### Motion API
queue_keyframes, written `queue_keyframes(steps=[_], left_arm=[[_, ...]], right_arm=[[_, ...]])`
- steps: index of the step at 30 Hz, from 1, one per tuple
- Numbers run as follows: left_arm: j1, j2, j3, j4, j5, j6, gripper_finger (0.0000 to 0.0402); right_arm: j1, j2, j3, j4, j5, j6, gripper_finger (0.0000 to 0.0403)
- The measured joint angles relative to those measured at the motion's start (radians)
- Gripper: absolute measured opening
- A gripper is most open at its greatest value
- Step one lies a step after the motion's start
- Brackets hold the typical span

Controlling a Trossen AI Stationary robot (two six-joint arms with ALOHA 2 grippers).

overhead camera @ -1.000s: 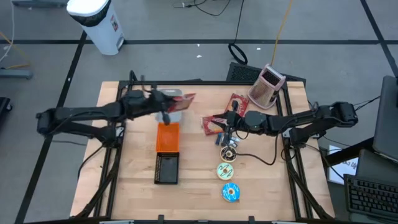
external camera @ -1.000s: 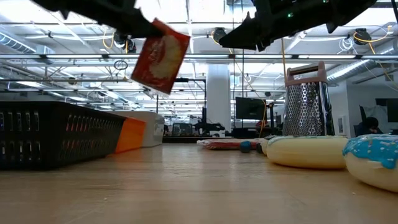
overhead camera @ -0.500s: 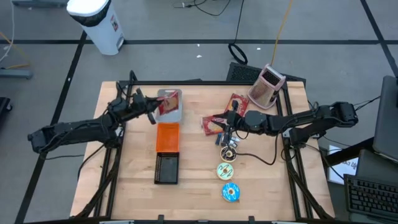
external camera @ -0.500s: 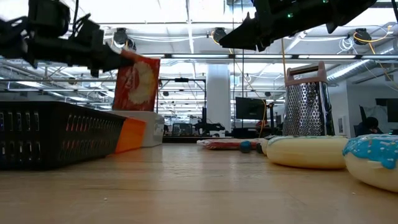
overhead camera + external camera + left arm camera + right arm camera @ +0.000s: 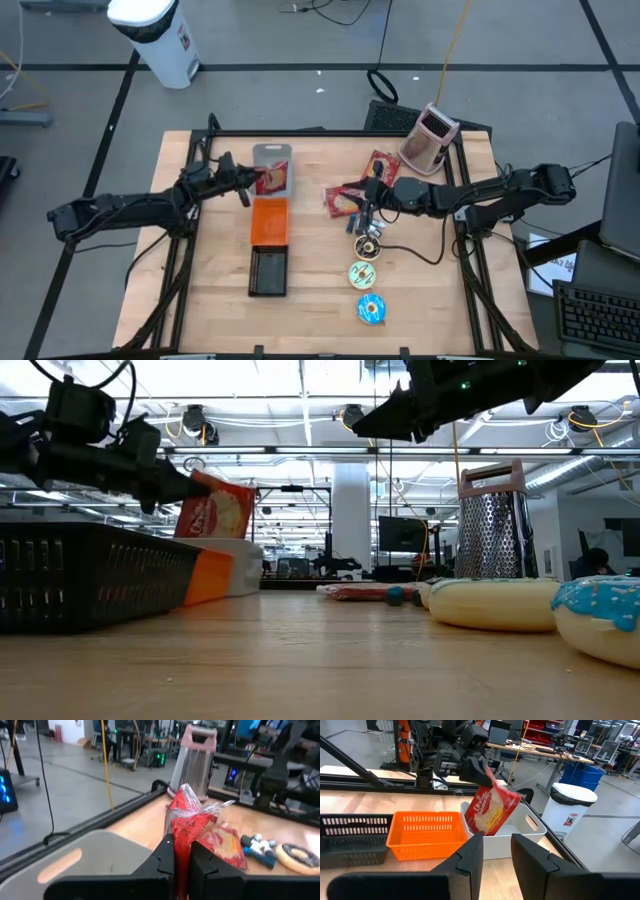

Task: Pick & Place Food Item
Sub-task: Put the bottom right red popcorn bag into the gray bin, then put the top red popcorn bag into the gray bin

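Observation:
A red snack bag (image 5: 273, 180) hangs over the grey bin (image 5: 272, 155) at the table's far middle, with my left gripper (image 5: 246, 187) shut on it. The right wrist view shows the bag (image 5: 492, 812) slanting down, its lower end inside the bin (image 5: 522, 827). My right gripper (image 5: 360, 203) hovers open and holds nothing, above other red packets (image 5: 378, 165) right of centre. Through its fingers (image 5: 470, 855) I see the bin and baskets. My left gripper pinches the bag's crimped upper end (image 5: 182, 837) between its two fingers, coming level from the table's left side. The bag hangs tilted below and beyond the fingers, and its lower end (image 5: 485, 831) dips past the bin's rim. Whether it touches the bin's floor I cannot tell.
An orange basket (image 5: 269, 219) and a black basket (image 5: 268, 271) lie in a row in front of the bin. Three donuts (image 5: 363, 275) lie toward the near right. A pink-topped grater (image 5: 430, 138) stands at the far right corner. Blue items (image 5: 257, 845) lie by the packets.
My left gripper has come down and drawn back toward the table's left edge, still shut on the bag. The bag has sunk from high above the table until its lower end is in the bin. My right gripper has kept still.

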Motion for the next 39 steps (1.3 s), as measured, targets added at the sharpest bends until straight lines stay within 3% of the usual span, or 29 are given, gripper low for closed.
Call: queue_keyframes(steps=[7, 16, 29, 33, 39], left_arm=[[0.000, 0.094, 0.000, 0.058, -0.024, 0.056, 0.0019], [0.000, 0.131, 0.000, 0.044, -0.197, 0.093, 0.0082], [0.000, 0.131, 0.054, 0.044, -0.386, 0.228, 0.0241], [0.000, 0.131, 0.116, 0.043, -0.366, 0.242, 0.0274], [-0.001, 0.131, 0.218, 0.021, -0.247, 0.155, 0.0299]], right_arm=[[-0.005, 0.000, 0.000, -0.001, 0.000, 0.002, 0.0089], [-0.005, 0.000, 0.000, -0.004, 0.000, 0.002, 0.0089], [-0.007, 0.001, -0.022, 0.013, 0.000, 0.003, 0.0098], [-0.007, 0.001, -0.026, 0.034, 0.000, 0.003, 0.0098], [-0.007, 0.001, -0.027, 0.019, 0.004, 0.003, 0.0098]])
